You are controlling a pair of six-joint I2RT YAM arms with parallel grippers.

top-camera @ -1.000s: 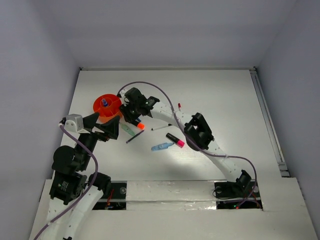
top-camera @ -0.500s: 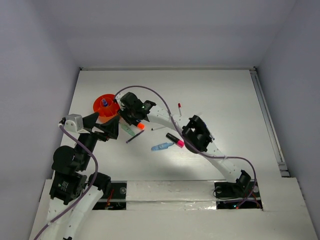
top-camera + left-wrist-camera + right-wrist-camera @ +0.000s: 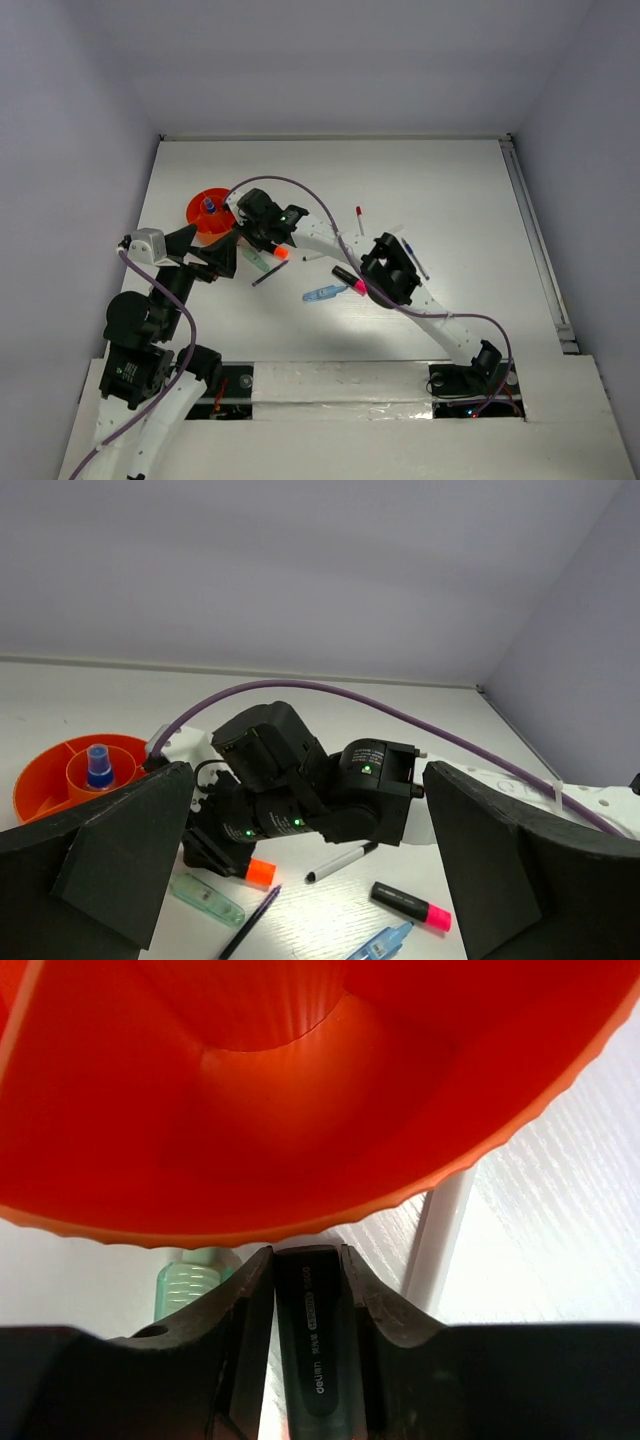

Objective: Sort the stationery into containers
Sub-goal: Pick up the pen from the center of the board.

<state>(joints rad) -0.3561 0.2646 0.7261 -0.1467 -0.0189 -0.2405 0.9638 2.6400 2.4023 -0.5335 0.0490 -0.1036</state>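
The orange cup stands at the left with a tiny blue-capped bottle in its centre well. My right gripper is shut on a black highlighter with an orange cap, tilted down beside the cup's near right rim. In the right wrist view the highlighter sits between the jaws just short of the cup wall. My left gripper is open and empty just below the cup. A green marker, purple pen, white pen, pink-capped highlighter and blue marker lie on the table.
A small red-capped pen and a blue pen lie further right, the blue pen beside the right arm's elbow. The right forearm stretches over the middle of the table. The left wrist view shows the cup and the right gripper close ahead.
My right gripper has turned a little and closed on the orange-capped highlighter. The left arm has not moved.
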